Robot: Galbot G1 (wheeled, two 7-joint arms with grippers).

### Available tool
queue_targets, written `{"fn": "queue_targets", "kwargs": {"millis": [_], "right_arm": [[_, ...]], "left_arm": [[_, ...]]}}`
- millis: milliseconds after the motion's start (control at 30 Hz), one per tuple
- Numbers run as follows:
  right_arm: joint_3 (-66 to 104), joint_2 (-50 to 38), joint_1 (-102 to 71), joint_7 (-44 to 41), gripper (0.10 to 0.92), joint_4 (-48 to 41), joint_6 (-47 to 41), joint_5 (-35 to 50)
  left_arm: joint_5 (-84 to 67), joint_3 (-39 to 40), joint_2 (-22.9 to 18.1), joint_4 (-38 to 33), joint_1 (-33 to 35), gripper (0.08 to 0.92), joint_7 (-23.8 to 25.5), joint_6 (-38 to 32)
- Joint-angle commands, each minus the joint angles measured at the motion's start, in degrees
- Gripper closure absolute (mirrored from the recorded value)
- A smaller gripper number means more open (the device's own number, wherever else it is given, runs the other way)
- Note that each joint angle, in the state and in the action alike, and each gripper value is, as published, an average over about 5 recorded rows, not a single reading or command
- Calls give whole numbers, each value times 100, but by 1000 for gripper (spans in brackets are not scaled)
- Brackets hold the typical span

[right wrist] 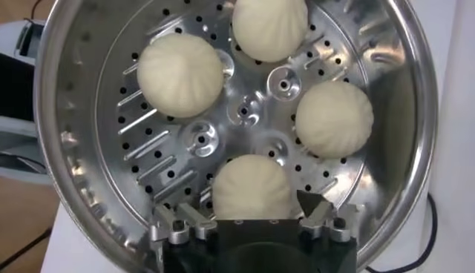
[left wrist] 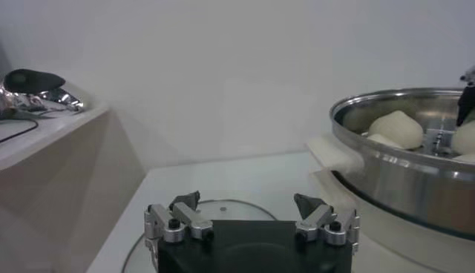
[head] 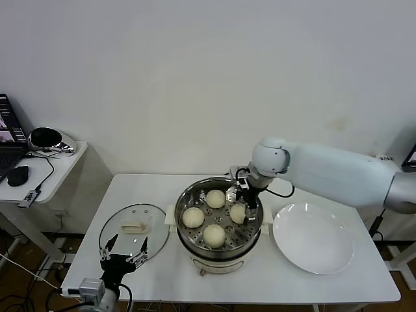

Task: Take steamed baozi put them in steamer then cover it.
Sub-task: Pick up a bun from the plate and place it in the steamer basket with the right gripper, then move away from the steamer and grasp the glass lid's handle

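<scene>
Since all four steamed baozi [head: 215, 198] sit on the perforated tray inside the steamer [head: 219, 257], the loading part of the job looks finished, and the plate [head: 313, 238] to the robot's right of the pot is bare. The right end effector [head: 244, 199] hangs inside the pot rim over the bun nearest that arm; in the right wrist view its fingers [right wrist: 315, 208] stand spread on either side of that bun [right wrist: 252, 187], which rests on the tray, so it seems released rather than held. What remains, by my judgement, is the covering: the cover [head: 134, 231] lies flat on the bench [head: 338, 286] beside the steamer on the robot's left, its cream handle facing up. The left end effector [head: 123, 249] hovers well above the bench at the near edge of the cover, jaws wide apart and gripping nothing. In the left wrist view only a sliver of the glass rim shows beyond the fingertips, but they are clear of the lid. The steamer's cord and the far side of its base are hidden by the right arm.
</scene>
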Motion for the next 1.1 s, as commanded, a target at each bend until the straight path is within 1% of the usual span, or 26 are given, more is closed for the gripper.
{"fn": "queue_targets", "kwargs": {"millis": [33, 100, 200, 333, 433, 567, 700, 833, 933, 1100], "right_arm": [[511, -741, 406, -36, 203, 413, 105, 448], [945, -1160, 288, 230, 203, 543, 210, 917], [1908, -1845, -396, 727, 203, 759, 394, 1528], [3712, -2579, -1673, 1120, 203, 1055, 658, 1747], [5046, -2863, -2847, 1840, 203, 1182, 974, 1883], [6602, -3022, -4399, 2801, 203, 1344, 1465, 2006], [8688, -2807, -6387, 3267, 203, 1457, 1803, 2033], [10426, -2253, -8297, 3613, 203, 1647, 2162, 2015], [11123, -1591, -9210, 4058, 203, 1775, 2506, 2005], [11636, -443, -10303, 4629, 203, 2123, 2921, 1955]], "left_arm": [[-119, -30, 10, -42, -9, 177, 58, -66], [-125, -50, 5, 7, -27, 177, 80, -257], [-177, -55, 19, 130, -45, 177, -104, -516], [-401, 11, 76, 239, -17, 177, -567, -856], [-823, 87, 119, 245, -8, 177, -858, -878], [-1024, 153, 177, 249, -8, 177, -963, -857], [-950, 182, 248, 212, -36, 177, -975, -892], [-745, 172, 317, 152, -60, 177, -973, -923], [-400, 149, 370, 261, -135, 177, -976, -1047], [73, 55, 447, 492, -297, 177, -987, -1386]]}}
